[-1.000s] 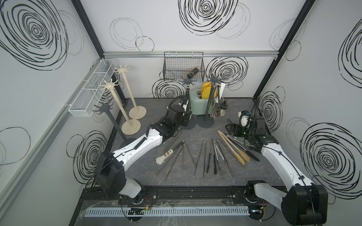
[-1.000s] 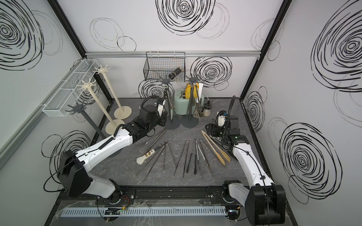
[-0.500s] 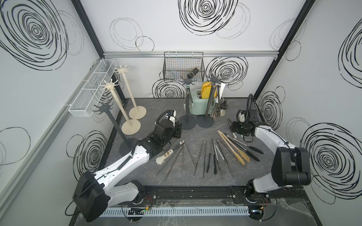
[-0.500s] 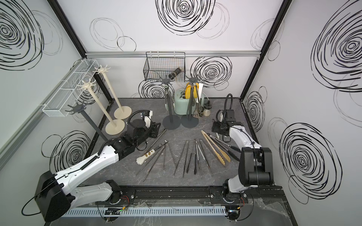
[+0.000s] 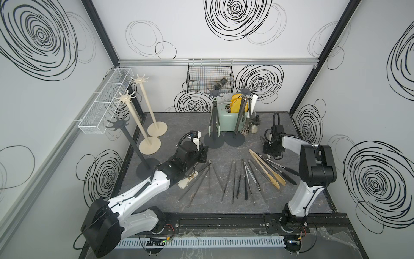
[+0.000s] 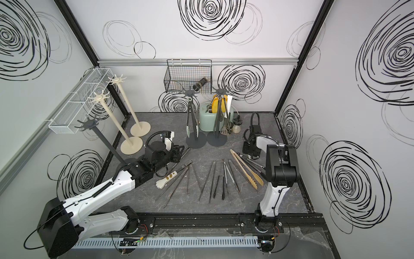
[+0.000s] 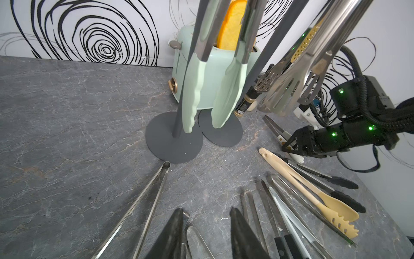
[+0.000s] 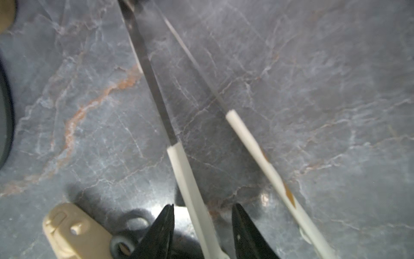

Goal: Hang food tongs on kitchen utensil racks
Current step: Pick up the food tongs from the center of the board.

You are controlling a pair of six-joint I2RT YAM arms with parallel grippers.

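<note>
Two cream racks (image 5: 138,121) and a dark rack (image 5: 132,144) stand along the left. Two more dark racks (image 5: 215,92) stand far centre, hung with mint-tipped tongs (image 7: 192,89) and other utensils. About a dozen slim tongs (image 5: 246,188), steel, black-tipped and one tan pair (image 5: 266,168), fan out across the near grey table (image 5: 170,125). The left gripper (image 7: 206,209) hovers low over the fan's left end, jaws parted, gripping nothing. The right gripper (image 8: 202,205), far right, straddles one white-sleeved arm of a steel pair (image 8: 179,161), not yet clamped.
</note>
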